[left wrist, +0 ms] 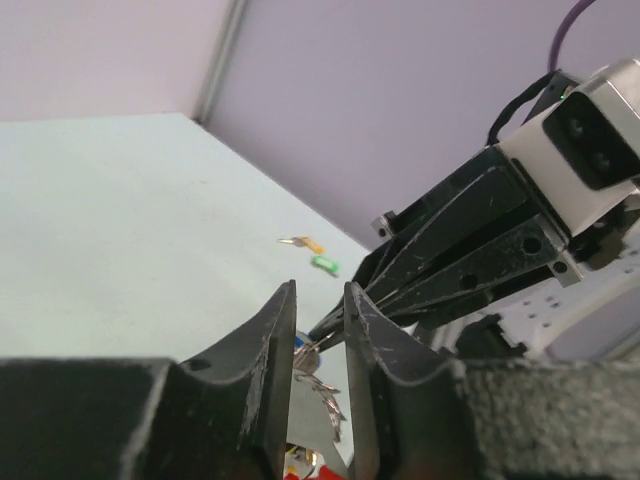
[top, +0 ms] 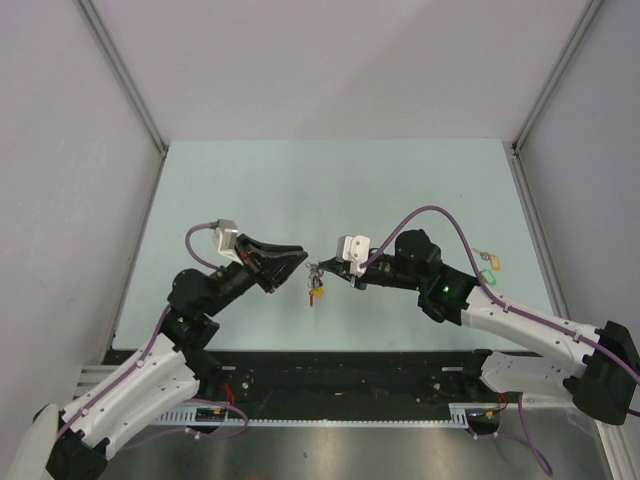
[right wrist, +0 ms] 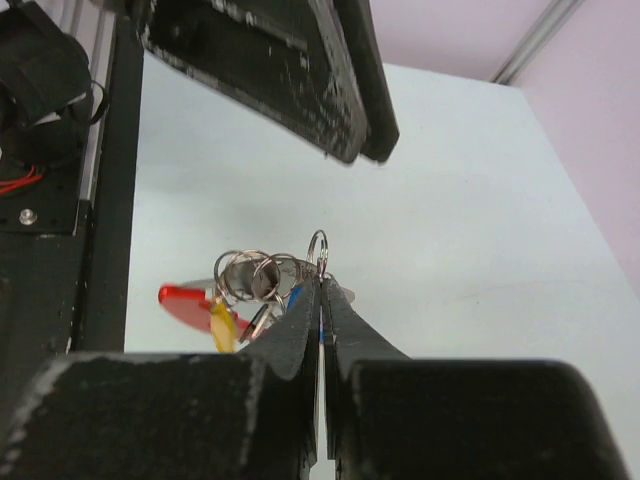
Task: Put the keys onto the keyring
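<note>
One thin silver metal keyring [right wrist: 317, 233], upright in mid-air, pinched in the tightly closed tips of the right gripper [right wrist: 322, 285], yellow-headed small key [right wrist: 222, 322] dangling beneath. Just beyond, apart, facing it: narrowly parted, empty left gripper [left wrist: 320, 288].

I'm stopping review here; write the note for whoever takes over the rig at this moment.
The right gripper is shut on the keyring, a red tag and some keys hanging from it.
The left gripper is slightly open and empty, just short of it.
An orange key and a green key lie loose on the table by the right arm: still to thread.
</note>
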You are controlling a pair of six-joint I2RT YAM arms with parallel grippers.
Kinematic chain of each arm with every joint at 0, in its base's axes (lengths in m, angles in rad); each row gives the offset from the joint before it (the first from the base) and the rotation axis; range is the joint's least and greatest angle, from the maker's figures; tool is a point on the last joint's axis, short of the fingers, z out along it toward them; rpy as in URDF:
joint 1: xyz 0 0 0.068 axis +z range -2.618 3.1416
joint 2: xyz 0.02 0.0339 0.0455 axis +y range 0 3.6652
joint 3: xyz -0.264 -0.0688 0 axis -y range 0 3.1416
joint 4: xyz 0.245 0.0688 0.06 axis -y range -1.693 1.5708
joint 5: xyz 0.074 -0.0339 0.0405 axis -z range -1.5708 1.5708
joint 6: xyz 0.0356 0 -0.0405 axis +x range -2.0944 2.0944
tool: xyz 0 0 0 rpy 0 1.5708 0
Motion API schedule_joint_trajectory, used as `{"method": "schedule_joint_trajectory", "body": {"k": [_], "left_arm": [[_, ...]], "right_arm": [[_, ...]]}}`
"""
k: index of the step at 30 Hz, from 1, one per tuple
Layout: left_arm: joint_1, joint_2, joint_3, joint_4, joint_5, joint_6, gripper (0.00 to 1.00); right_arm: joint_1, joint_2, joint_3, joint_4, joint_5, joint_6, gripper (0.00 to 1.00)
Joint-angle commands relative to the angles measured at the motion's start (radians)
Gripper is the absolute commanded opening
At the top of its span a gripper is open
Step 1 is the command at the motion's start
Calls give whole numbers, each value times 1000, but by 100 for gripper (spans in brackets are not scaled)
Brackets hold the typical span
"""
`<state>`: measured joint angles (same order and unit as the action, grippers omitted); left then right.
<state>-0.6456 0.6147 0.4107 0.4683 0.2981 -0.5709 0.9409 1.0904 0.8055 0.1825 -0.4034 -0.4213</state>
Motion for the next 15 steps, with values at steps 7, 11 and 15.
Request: {"method": "schedule_joint_trajectory", "body": {"k": [7, 11, 15], "left_arm": [[81, 69, 313, -532, 208, 437, 46], [106, 212, 447, -779, 412, 671, 55], [106, 312, 571, -960, 522, 876, 61]], "right_arm": [[-2, -27, 67, -77, -23, -88, 0], [1, -32, 84, -112, -44, -103, 0], [7, -35, 93, -138, -46, -116, 0]]}}
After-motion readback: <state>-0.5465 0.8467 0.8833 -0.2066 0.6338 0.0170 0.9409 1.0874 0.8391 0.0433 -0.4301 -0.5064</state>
